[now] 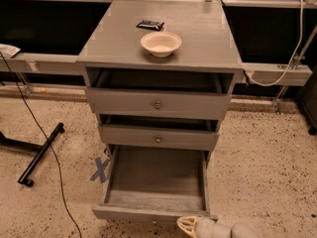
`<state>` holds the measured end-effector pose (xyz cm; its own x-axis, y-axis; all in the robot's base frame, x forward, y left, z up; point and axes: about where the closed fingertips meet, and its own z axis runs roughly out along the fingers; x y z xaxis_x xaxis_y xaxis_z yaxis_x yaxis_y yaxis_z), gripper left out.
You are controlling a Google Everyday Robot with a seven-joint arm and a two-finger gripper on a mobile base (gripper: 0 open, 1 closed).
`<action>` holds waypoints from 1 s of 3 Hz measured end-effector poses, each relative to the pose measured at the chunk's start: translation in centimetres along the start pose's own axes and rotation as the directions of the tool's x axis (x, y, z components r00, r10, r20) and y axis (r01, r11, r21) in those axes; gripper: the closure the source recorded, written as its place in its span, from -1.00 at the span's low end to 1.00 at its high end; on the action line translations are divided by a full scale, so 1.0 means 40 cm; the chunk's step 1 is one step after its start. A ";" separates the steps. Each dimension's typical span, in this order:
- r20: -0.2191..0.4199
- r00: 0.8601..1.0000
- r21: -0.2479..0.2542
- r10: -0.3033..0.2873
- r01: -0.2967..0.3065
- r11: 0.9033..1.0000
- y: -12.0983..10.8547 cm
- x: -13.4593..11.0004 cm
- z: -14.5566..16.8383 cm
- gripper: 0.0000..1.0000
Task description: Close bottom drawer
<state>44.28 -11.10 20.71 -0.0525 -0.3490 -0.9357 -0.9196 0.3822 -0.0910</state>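
Observation:
The grey wooden cabinet (158,103) stands in the middle of the camera view. Its bottom drawer (156,177) is pulled far out toward me, and its worn plank floor is bare. The drawer's low front panel (143,213) is near the bottom edge of the view, with the small knob (154,222) low on it. My gripper (190,226) is at the bottom edge, cream-tipped. It sits just in front of the right part of the front panel and points left. The middle drawer (158,137) and top drawer (157,103) stand slightly open.
A cream bowl (161,43) and a small dark packet (150,24) lie on the cabinet top. A black stand leg (42,152) and a thin cable (37,128) lie on the speckled floor at left. A blue tape cross (100,168) marks the floor beside the drawer.

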 end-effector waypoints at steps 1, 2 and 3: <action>-0.052 0.998 0.035 -0.022 0.024 0.999 -0.034 0.034 0.006 1.00; -0.086 0.996 0.052 -0.030 0.035 0.998 -0.054 0.057 0.011 1.00; -0.130 0.991 0.059 -0.021 0.029 0.998 -0.067 0.105 0.004 1.00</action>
<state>46.58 -13.45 16.96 -0.0830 -0.4650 -0.8814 -0.8963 0.4214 -0.1379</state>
